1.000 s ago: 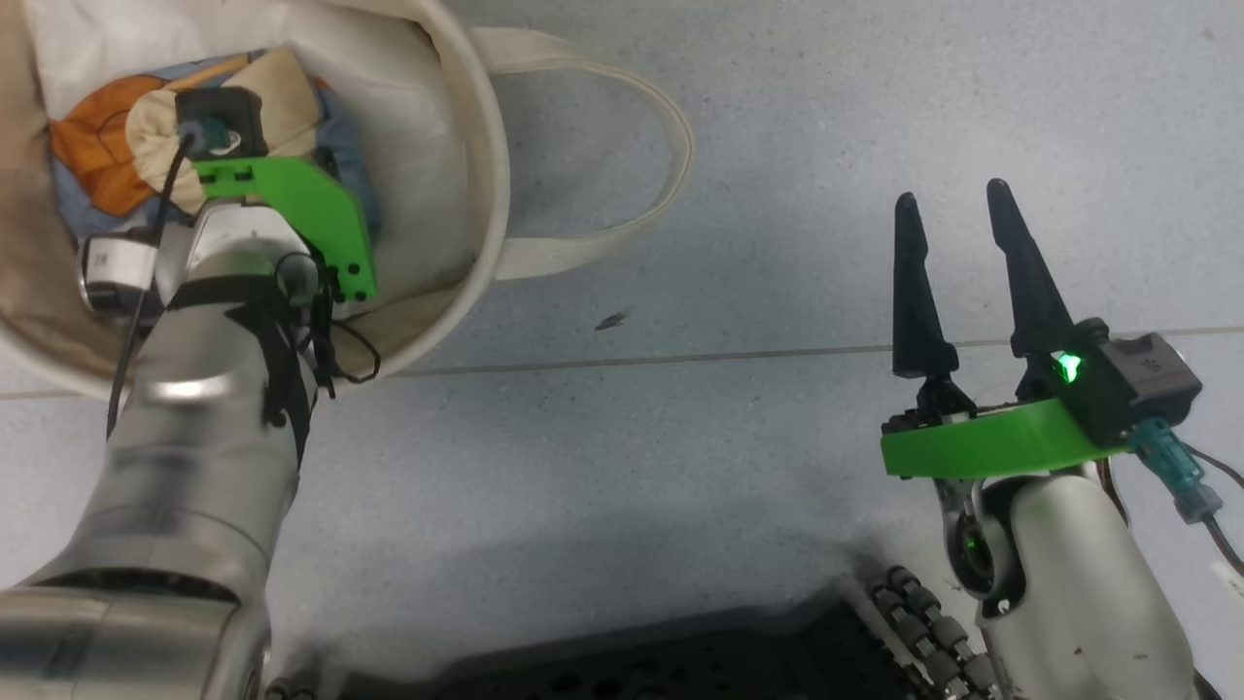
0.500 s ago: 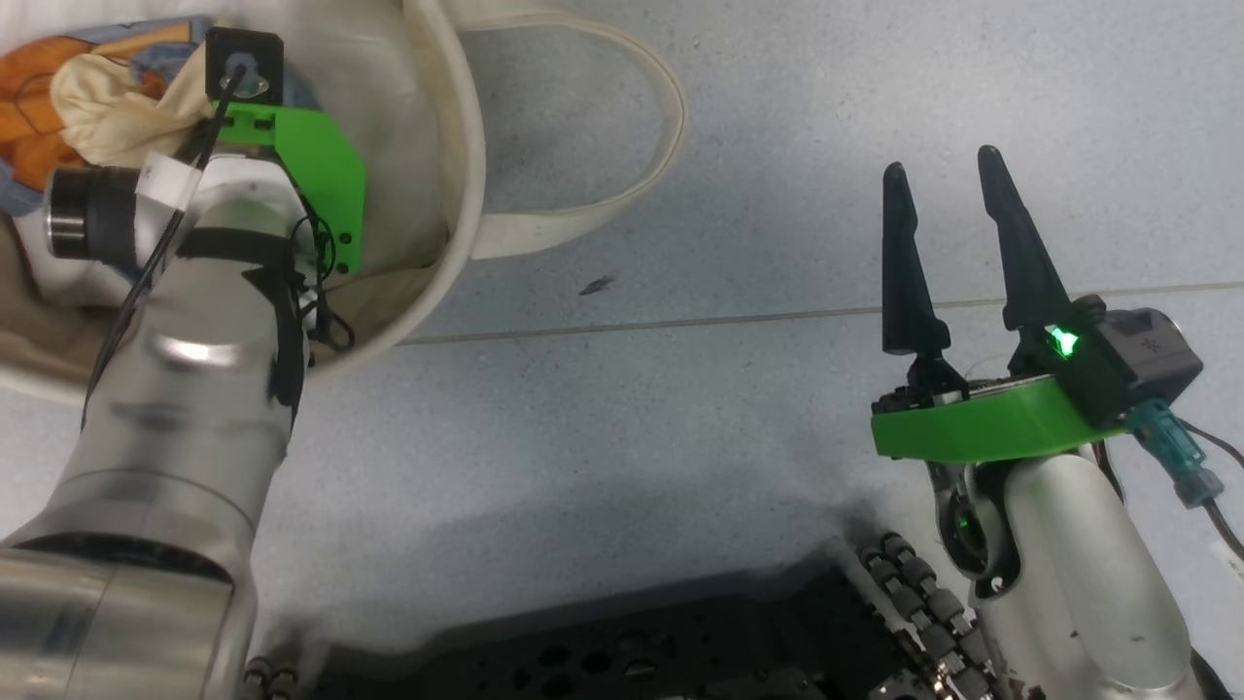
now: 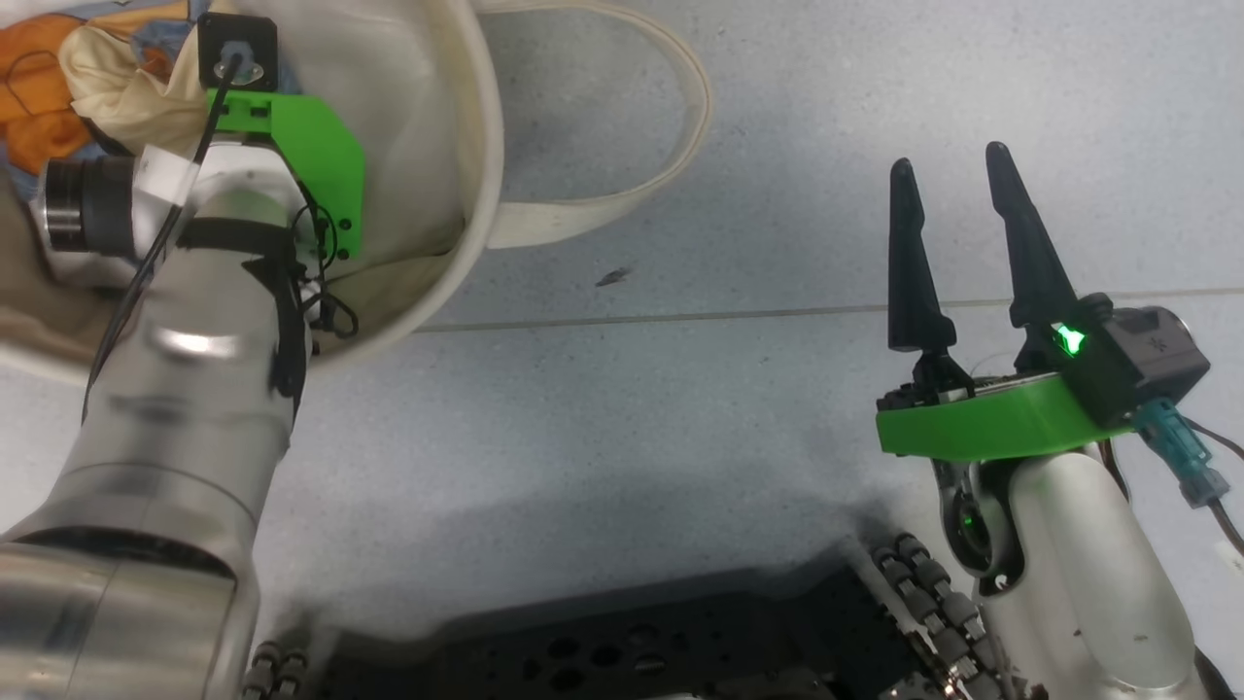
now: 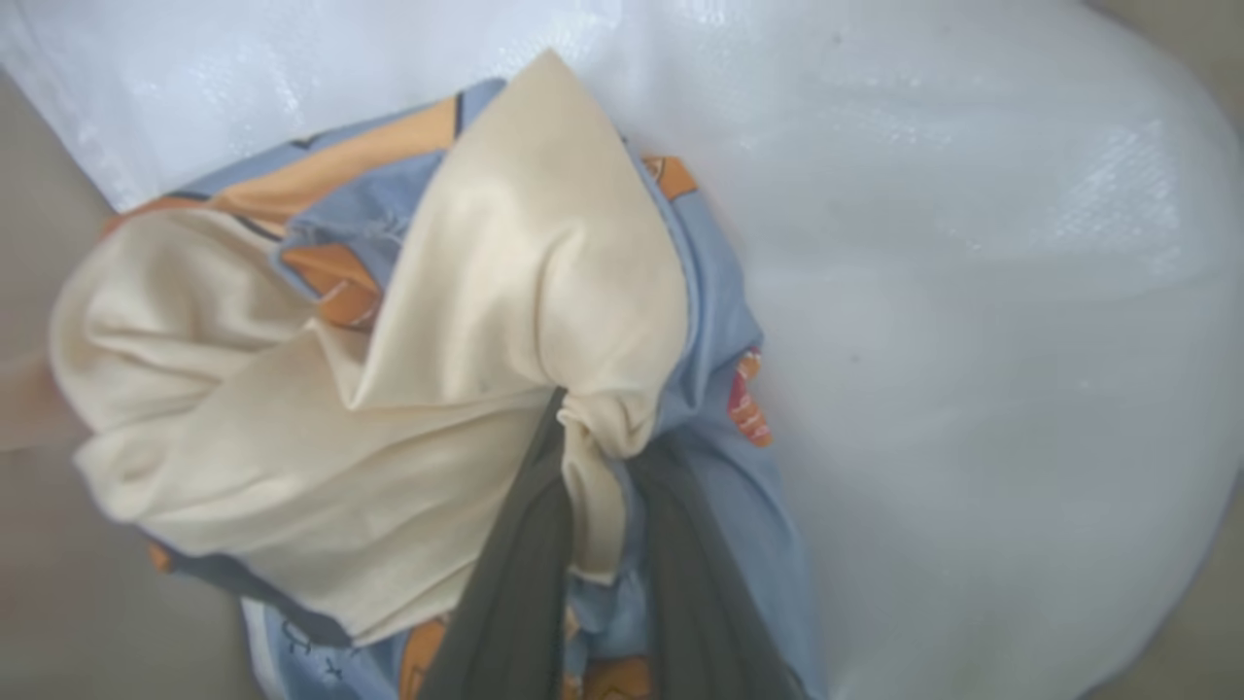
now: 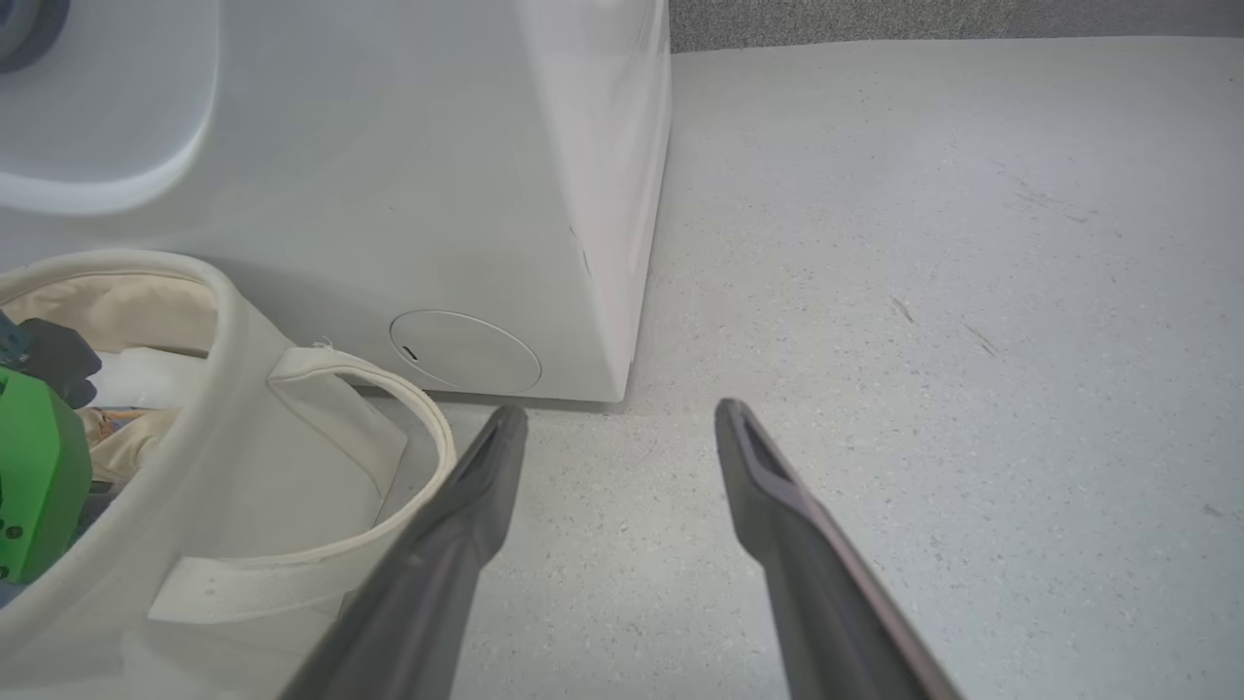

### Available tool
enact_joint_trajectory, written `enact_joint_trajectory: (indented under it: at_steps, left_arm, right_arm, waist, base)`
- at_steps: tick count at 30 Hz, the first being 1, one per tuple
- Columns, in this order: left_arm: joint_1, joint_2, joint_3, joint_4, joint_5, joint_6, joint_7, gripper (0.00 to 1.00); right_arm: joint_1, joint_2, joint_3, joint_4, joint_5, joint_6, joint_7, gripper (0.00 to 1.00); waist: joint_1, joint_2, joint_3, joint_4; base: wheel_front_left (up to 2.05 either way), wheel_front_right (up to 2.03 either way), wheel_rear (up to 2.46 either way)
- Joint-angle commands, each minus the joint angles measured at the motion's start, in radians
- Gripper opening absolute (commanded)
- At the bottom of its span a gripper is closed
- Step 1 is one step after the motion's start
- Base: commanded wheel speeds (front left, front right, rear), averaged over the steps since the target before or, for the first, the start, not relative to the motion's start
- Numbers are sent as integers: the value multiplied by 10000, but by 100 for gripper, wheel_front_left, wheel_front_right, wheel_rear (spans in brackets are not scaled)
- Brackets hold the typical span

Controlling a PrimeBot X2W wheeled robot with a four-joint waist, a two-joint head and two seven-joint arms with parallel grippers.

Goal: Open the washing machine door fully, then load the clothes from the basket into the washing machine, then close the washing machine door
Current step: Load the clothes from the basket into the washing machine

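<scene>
My left gripper (image 4: 595,439) reaches down inside the small round cream canvas basket (image 3: 483,185). Its jaws are clenched on a bunched fold of the soft blue clothes (image 4: 505,253), printed with orange-brown figures and lined in cream. The cream lining puckers right where my two dark fingers (image 4: 525,564) meet it. The rest of the fabric spreads out beyond the fingertips, over the basket's own plain shiny white lining under and beside it.

From my head I see my left wrist over the basket's mouth. The clothes (image 3: 68,78) show past it, against the far inner wall. One long loop handle (image 3: 685,136) sticks out from its side above the pale grey speckled floor (image 3: 680,437).

My right gripper (image 3: 950,157) hangs over bare floor, well apart from the basket, with its jaws spread wide and nothing between them. Along its fingers (image 5: 457,544) I see the basket (image 5: 228,321) standing just in front of the white front-loading washing machine (image 5: 437,175), near the round cover (image 5: 465,352) low on its front.
</scene>
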Motion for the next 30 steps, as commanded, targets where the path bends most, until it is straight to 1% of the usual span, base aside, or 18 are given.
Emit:
enact_joint_trajectory:
  at_steps: [1, 5, 9, 14, 16, 18, 20, 24, 27, 28, 30]
  left_arm:
    - [290, 338, 187, -76, -60, 15, -70, 0]
    - [392, 320, 338, -78, -349, -256, -788, 0]
    - [568, 307, 660, -287, -806, -636, -2296, 0]
    - [1013, 237, 1167, -409, -1518, -1352, -4094, 0]
    - [1231, 212, 1386, -569, -1804, -1650, -4470, 0]
    - [1519, 185, 1607, -853, -2075, -1969, -4624, 0]
    - [1875, 188, 1770, -1569, -2198, -2239, -4660, 0]
    - [3109, 172, 2223, -3781, -2252, -2671, -4668, 0]
    - [4184, 71, 2695, -5317, -2387, -3123, -4669, 0]
    - [4838, 13, 3021, -6302, -2425, -3403, -4670, 0]
    - [5482, -40, 3345, -7259, -2412, -3568, -4670, 0]
  right_arm:
    - [324, 49, 171, -283, -113, 0, -49, 100]
    - [334, 42, 140, -281, -145, 0, -49, 100]
    - [343, 21, 171, -256, -137, 0, -49, 100]
    - [410, 11, 221, -133, -112, 0, -49, 100]
    - [475, 6, 231, -66, -96, 0, -49, 100]
    - [560, 2, 231, 7, -84, 0, -49, 100]
    - [647, 2, 220, 75, -67, 0, -49, 100]
    - [820, 6, 211, 221, -34, 0, -49, 100]
    - [987, 14, 168, 340, 26, 0, -49, 100]
    - [1132, 22, 117, 405, 113, 0, -49, 100]
    - [1279, 29, 112, 470, 144, 0, -49, 100]
  waist:
    - [0, 0, -47, 42]
    - [0, 0, -304, 219]
    - [0, 0, -737, 402]
    - [0, 0, -1546, 637]
    - [0, 0, -1932, 735]
    - [0, 0, -2344, 829]
    - [0, 0, -2753, 918]
    - [0, 0, -3602, 1054]
    - [0, 0, -4276, 1114]
    - [0, 0, -4706, 1157]
    - [0, 0, -5105, 1205]
  base:
    - [0, 0, 0]
    - [0, 0, 0]
    - [0, 0, 0]
    - [0, 0, 0]
    - [0, 0, 0]
    - [0, 0, 0]
    - [0, 0, 0]
    - [0, 0, 0]
    - [0, 0, 0]
    - [0, 0, 0]
    - [0, 0, 0]
